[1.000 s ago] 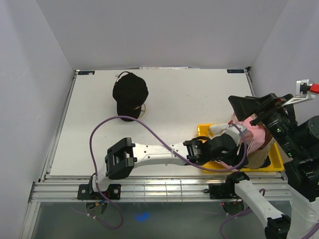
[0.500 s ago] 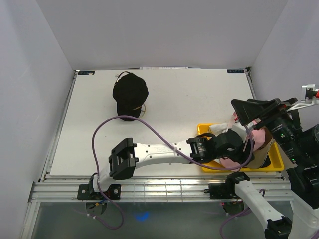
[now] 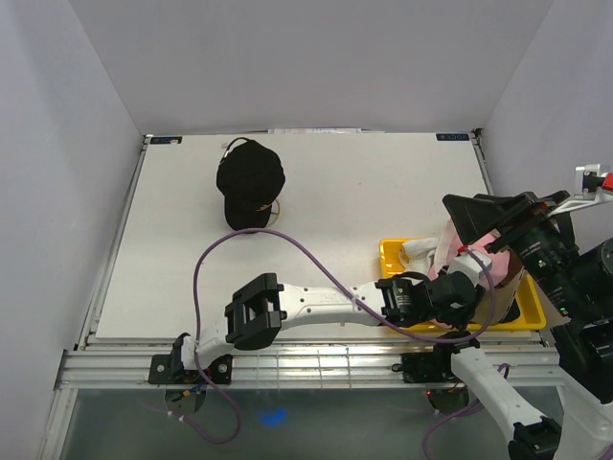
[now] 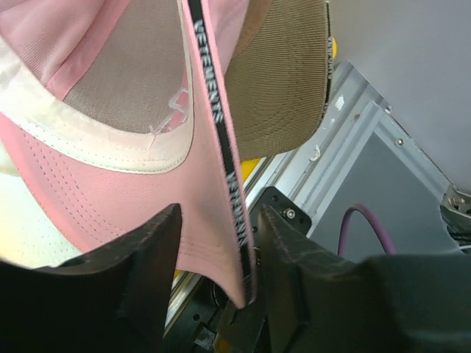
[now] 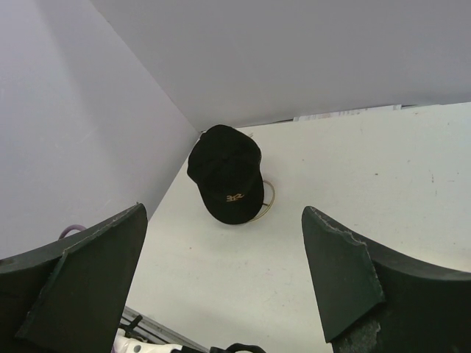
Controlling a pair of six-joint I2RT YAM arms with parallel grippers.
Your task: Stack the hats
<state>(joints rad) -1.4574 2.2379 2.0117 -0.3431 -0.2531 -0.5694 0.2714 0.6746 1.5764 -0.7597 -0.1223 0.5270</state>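
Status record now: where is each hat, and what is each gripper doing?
left gripper: shut on pink cap, its rear edge between the fingers
right gripper: open, empty, raised over yellow tray
pink cap: at the tray, right near side of table
tan cap: next to pink cap at the tray
black cap: far left of table, on wire stand
stack: not yet built

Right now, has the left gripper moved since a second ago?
Yes. The left gripper has moved slightly down at the yellow plastic tray, holding the plain pink fabric cap.
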